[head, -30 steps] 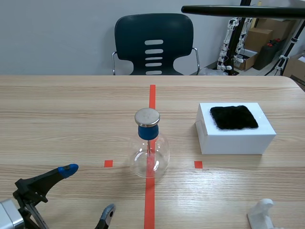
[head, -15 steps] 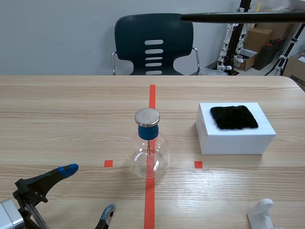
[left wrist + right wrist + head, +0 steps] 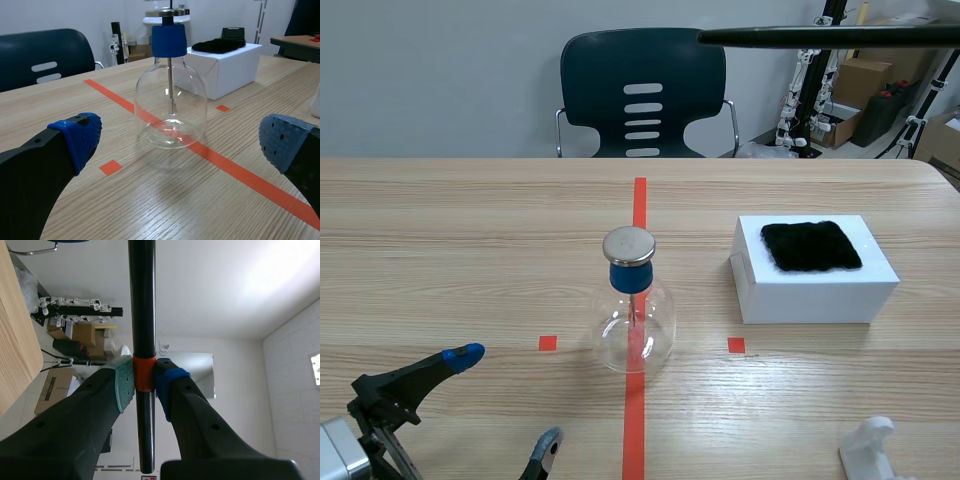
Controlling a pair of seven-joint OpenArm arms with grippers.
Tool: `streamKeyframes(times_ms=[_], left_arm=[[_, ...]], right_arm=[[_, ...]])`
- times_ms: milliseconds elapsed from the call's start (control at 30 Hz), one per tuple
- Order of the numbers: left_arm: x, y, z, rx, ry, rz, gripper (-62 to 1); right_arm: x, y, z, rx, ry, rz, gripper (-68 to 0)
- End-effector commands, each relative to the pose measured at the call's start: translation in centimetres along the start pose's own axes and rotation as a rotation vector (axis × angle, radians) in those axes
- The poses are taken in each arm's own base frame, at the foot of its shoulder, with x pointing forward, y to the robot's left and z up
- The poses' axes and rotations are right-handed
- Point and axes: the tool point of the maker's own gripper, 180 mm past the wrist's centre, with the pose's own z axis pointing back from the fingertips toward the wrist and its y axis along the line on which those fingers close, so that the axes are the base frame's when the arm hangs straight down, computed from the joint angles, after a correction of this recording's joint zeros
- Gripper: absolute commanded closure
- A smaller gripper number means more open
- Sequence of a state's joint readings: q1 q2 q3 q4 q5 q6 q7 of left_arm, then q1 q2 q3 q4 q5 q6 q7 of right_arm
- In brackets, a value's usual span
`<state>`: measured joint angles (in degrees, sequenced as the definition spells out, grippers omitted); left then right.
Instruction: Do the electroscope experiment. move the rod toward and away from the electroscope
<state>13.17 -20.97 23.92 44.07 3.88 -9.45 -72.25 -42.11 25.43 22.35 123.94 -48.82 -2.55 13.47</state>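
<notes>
Your electroscope (image 3: 635, 310) stands upright at the middle of the wooden table (image 3: 470, 230), on the long orange-red tape line. It is a clear round glass flask with a blue stopper, a round metal plate on top and a thin metal stem hanging inside.

Your right gripper (image 3: 145, 382) holds the black rod (image 3: 820, 36). In the right wrist view its two pads press from either side on an orange band around the rod. In the scene view the rod lies level and high, at about 1 o'clock from the electroscope and well apart from it. Its free tip points toward the chair (image 3: 642, 90), which stands behind the table at 12 o'clock.

Your left gripper (image 3: 508, 396) sits low at about 7 o'clock from the electroscope with its fingers spread wide and nothing between them. In the left wrist view the flask stands ahead of it, apart from both blue pads.

A white box (image 3: 815, 285) rests at about 3 o'clock from the electroscope, with a black fur cloth (image 3: 811, 246) lying on its top. A small white object (image 3: 868, 452) shows at about 5 o'clock near the table's edge, and you cannot tell what it is.
</notes>
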Motion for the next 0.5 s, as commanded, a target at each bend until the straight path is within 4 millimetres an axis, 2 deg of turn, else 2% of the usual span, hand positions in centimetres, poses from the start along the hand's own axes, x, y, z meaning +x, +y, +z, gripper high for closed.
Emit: streamKeyframes(times_ms=[0,467], left_arm=[[0.58,0.07,-0.20,0.002,-0.026,-0.001,-62.3],[0.58,0.07,-0.20,0.002,-0.026,-0.001,-62.3]], right_arm=[[0.33,-1.02,-0.12,-0.031,-0.013,0.011,-1.5],[0.21,-1.03,-0.12,-0.031,-0.006,0.011,-1.5]])
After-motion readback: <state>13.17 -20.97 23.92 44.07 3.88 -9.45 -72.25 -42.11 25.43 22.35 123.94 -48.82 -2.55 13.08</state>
